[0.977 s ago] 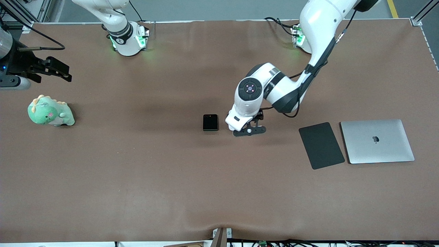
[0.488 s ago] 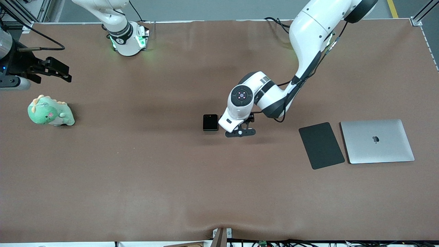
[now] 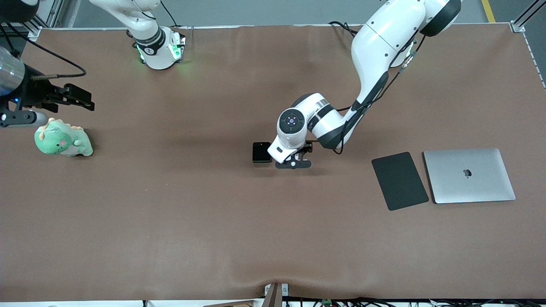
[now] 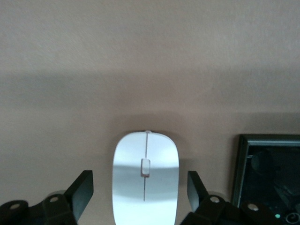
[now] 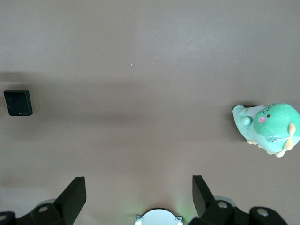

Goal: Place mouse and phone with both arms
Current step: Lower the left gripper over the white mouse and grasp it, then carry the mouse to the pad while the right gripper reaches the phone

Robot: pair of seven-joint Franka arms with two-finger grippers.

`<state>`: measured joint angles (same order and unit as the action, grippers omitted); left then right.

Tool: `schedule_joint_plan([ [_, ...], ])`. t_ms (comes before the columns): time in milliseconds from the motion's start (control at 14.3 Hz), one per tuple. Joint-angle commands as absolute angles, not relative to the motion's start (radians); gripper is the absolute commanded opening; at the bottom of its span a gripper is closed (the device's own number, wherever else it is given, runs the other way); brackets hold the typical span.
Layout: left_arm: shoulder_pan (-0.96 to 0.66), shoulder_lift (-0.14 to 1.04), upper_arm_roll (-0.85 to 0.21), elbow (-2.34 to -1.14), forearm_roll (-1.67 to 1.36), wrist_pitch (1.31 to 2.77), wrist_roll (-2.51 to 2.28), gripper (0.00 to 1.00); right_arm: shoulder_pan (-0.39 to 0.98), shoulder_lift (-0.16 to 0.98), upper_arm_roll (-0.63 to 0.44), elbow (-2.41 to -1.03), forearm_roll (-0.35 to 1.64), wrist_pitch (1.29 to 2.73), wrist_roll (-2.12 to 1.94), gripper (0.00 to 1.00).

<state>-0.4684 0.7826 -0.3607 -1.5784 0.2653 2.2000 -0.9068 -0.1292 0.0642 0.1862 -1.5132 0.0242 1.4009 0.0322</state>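
Note:
The white mouse (image 4: 146, 180) lies on the brown table between the fingers of my left gripper (image 4: 139, 186), with a gap on each side; the gripper is open. In the front view the left gripper (image 3: 293, 163) is low over the table and its wrist hides the mouse. The black phone (image 3: 261, 152) lies flat right beside it, toward the right arm's end, and shows in the left wrist view (image 4: 269, 173) and the right wrist view (image 5: 18, 102). My right gripper (image 3: 79, 97) is open and empty in the air above the table by the plush; it also shows in the right wrist view (image 5: 139, 187).
A green plush dinosaur (image 3: 63, 138) sits at the right arm's end, also in the right wrist view (image 5: 269, 127). A dark grey pad (image 3: 399, 180) and a closed silver laptop (image 3: 469, 175) lie at the left arm's end.
My left gripper has moved along the table toward the phone and now stands right beside it. My right gripper has shifted slightly toward the plush dinosaur.

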Motion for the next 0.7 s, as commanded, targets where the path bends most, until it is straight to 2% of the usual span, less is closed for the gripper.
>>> schedule_joint_plan([
  [0,-0.491,0.796,-0.359,-1.566,0.298,2.206,-0.919,0.87,-0.146,0.094,0.199,-1.491,0.017,1.399,0.018,1.00],
  [140,-0.494,0.799,-0.357,-1.571,0.299,2.207,-0.917,0.82,-0.144,0.103,0.201,-1.491,0.018,1.405,0.018,1.00],
  [349,-0.494,0.802,-0.356,-1.571,0.299,2.206,-0.907,0.69,-0.141,0.127,0.201,-1.491,0.034,1.408,0.021,1.00],
  [628,-0.494,0.802,-0.356,-1.585,0.299,2.206,-0.907,0.65,-0.114,0.179,0.204,-1.493,0.035,1.431,0.032,1.00],
])
